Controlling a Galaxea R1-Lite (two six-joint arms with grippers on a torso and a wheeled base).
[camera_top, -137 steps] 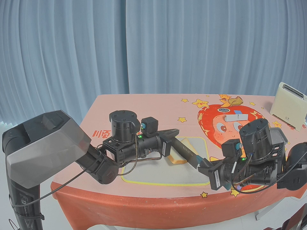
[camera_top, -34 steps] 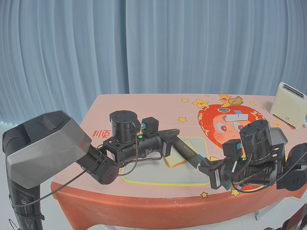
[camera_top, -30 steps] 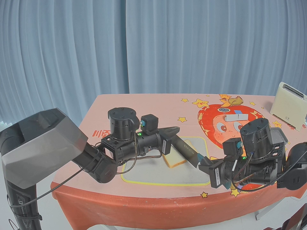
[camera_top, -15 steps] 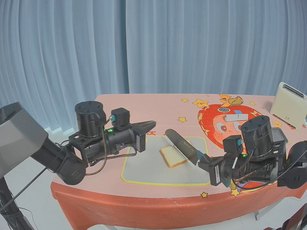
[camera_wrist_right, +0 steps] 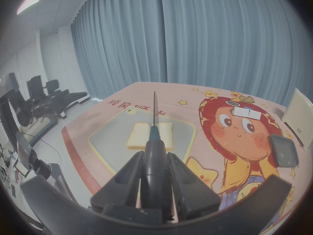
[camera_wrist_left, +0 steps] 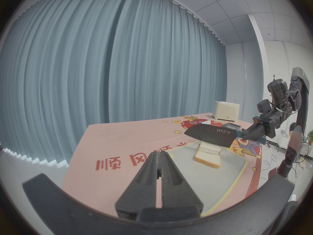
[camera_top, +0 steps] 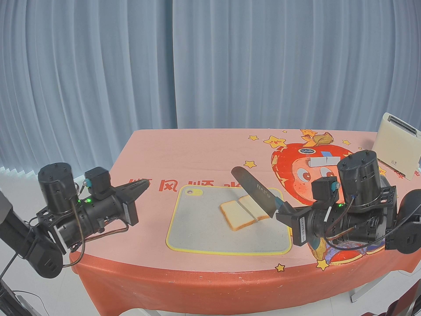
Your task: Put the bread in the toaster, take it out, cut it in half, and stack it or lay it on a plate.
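Note:
A toasted bread slice (camera_top: 242, 210) lies on the grey cutting board (camera_top: 206, 229), with a cut line splitting it into two halves side by side. My right gripper (camera_top: 286, 210) is shut on the knife's handle (camera_wrist_right: 153, 154). The dark knife blade (camera_top: 256, 189) hangs tilted above the bread, apart from it. My left gripper (camera_top: 144, 184) is shut with nothing in it, its fingertips over the table's left part, a short way left of the board. In the left wrist view, its shut fingers (camera_wrist_left: 159, 155) point toward the bread (camera_wrist_left: 208, 154) and the knife (camera_wrist_left: 212, 134). The cream toaster (camera_top: 397, 145) stands at the far right.
A dark square tray (camera_wrist_right: 284, 150) lies on the cartoon-print tablecloth between the toaster (camera_wrist_right: 301, 115) and my right arm. A small white and blue tag (camera_top: 324, 159) sits on the printed face. The table's left and back parts are bare cloth.
My left arm has let go of the bread and drawn back left off the board, still over the table's left part. The knife has risen off the bread, which now lies as two halves.

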